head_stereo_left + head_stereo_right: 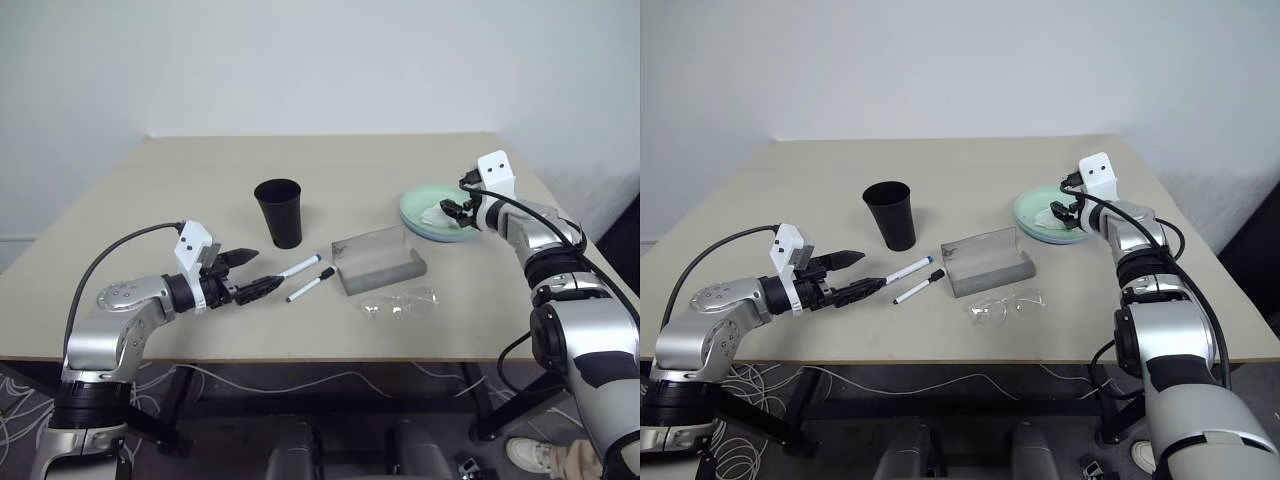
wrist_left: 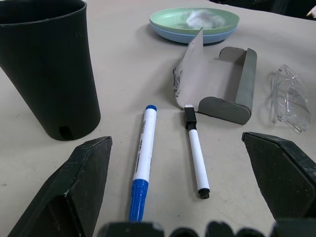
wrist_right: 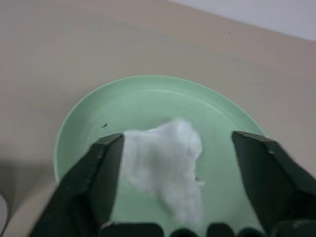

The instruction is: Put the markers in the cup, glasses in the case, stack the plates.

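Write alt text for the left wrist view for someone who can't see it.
Two open black fingers frame two white markers lying side by side on a beige table: a blue-capped marker and a black-capped marker. Nearby stand a black cup, an open grey case, clear glasses and stacked plates holding a tissue.

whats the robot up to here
It is tidying a table. The plates are already stacked, mint on blue, and the open right gripper hangs over a white tissue lying in the top one. The open left gripper is lined up on the two markers, which lie beside the cup. The glasses lie outside the open case.
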You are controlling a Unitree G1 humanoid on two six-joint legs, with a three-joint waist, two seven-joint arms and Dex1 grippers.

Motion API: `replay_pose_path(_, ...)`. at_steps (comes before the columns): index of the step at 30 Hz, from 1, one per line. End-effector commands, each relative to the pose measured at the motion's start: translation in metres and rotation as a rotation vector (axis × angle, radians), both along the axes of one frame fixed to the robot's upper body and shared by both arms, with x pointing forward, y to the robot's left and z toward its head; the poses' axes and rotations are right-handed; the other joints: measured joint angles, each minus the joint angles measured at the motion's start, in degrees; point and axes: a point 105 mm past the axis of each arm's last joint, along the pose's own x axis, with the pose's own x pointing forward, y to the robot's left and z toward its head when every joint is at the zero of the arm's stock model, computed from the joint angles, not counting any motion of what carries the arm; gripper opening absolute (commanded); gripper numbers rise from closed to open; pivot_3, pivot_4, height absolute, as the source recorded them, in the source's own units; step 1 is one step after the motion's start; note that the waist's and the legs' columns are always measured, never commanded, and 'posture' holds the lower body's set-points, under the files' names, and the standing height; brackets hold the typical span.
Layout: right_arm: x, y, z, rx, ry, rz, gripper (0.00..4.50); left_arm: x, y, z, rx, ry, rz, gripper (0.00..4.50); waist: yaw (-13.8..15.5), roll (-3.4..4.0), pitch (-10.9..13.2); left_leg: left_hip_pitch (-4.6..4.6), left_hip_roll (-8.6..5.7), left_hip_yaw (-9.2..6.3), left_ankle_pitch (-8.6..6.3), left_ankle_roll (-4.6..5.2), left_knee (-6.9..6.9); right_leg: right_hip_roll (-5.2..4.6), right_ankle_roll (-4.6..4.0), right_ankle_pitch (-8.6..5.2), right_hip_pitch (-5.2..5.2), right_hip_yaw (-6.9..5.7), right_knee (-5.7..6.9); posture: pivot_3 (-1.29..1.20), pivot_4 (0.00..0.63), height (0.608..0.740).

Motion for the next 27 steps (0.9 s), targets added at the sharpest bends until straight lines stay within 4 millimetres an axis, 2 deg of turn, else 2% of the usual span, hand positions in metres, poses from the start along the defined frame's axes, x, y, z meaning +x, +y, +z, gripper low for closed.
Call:
replay_pose_path(1, 0.003, -0.005, 0.041, -0.048, -0.119, 0.03, 4.49, 0.005, -0.009, 0.023, 0.01, -0.091, -0.04, 4.5, 0.11, 0.01, 0.01, -0.02, 0.0, 0.0, 0.0, 0.0, -0.01, 0.0, 0.0, 0.0, -0.01, -0.01, -0.01, 0.0, 0.0, 0.615)
replay_pose_path(4, -0.005, -0.009, 0.052, -0.033, -0.128, 0.072, 4.49, 0.009, -0.017, 0.03, 0.021, -0.116, -0.059, 4.5, 0.33, 0.02, 0.01, -0.02, -0.01, -0.01, 0.0, 0.0, -0.01, 0.0, 0.0, 0.0, 0.01, -0.01, -0.03, 0.0, 0.0, 0.615)
replay_pose_path(6, -0.024, -0.009, 0.054, -0.031, -0.096, 0.176, 4.49, 0.013, -0.03, 0.038, 0.023, -0.132, -0.083, 4.5, 0.44, 0.01, 0.0, 0.02, -0.04, -0.03, 0.0, 0.0, -0.04, 0.0, 0.0, 0.0, 0.12, -0.03, -0.11, 0.0, 0.0, 0.615)
replay_pose_path(8, -0.052, -0.01, 0.054, -0.05, -0.048, 0.281, 4.49, 0.019, -0.046, 0.044, 0.023, -0.138, -0.112, 4.5, 0.76, 0.0, -0.01, 0.03, -0.14, -0.06, 0.0, 0.0, -0.07, 0.0, 0.0, 0.0, 0.23, -0.05, -0.15, 0.0, 0.0, 0.615)
replay_pose_path(10, -0.07, -0.012, 0.053, -0.07, -0.016, 0.325, 4.49, 0.021, -0.056, 0.047, 0.03, -0.134, -0.141, 4.5, 1.12, 0.0, -0.01, 0.04, -0.19, -0.09, 0.0, 0.01, -0.08, -0.01, 0.01, 0.0, 0.28, -0.02, -0.17, 0.0, 0.0, 0.615)
replay_pose_path(12, -0.085, -0.019, 0.06, -0.074, -0.009, 0.332, 4.49, 0.023, -0.075, 0.052, 0.064, -0.148, -0.199, 4.5, 1.1, 0.02, 0.01, 0.04, -0.19, -0.09, 0.0, 0.01, -0.06, -0.03, 0.01, -0.01, 0.26, 0.02, -0.21, 0.0, 0.0, 0.615)
replay_pose_path(16, -0.11, -0.027, 0.07, -0.113, -0.003, 0.369, 4.49, 0.022, -0.11, 0.054, 0.174, -0.142, -0.337, 4.5, 0.98, 0.02, 0.02, 0.18, -0.19, -0.06, -0.03, 0.09, 0.02, -0.01, 0.01, -0.03, 0.27, 0.08, -0.37, 0.0, 0.0, 0.615)
replay_pose_path(21, -0.146, -0.024, 0.068, -0.126, 0.05, 0.501, 4.49, 0.019, -0.151, 0.057, 0.264, -0.116, -0.483, 4.5, 1.24, -0.06, 0.02, 0.24, -0.15, -0.1, -0.08, 0.18, -0.1, 0.13, 0.02, -0.03, 0.41, -0.08, -0.64, 0.0, 0.0, 0.615)
replay_pose_path(27, -0.182, -0.023, 0.062, -0.113, 0.101, 0.615, 4.49, 0.015, -0.18, 0.046, 0.416, -0.083, -0.593, 4.5, 1.68, -0.15, 0.08, 0.21, -0.2, -0.1, -0.03, 0.08, 0.03, 0.13, 0.12, -0.09, 0.42, 0.04, -0.72, 0.0, 0.0, 0.615)
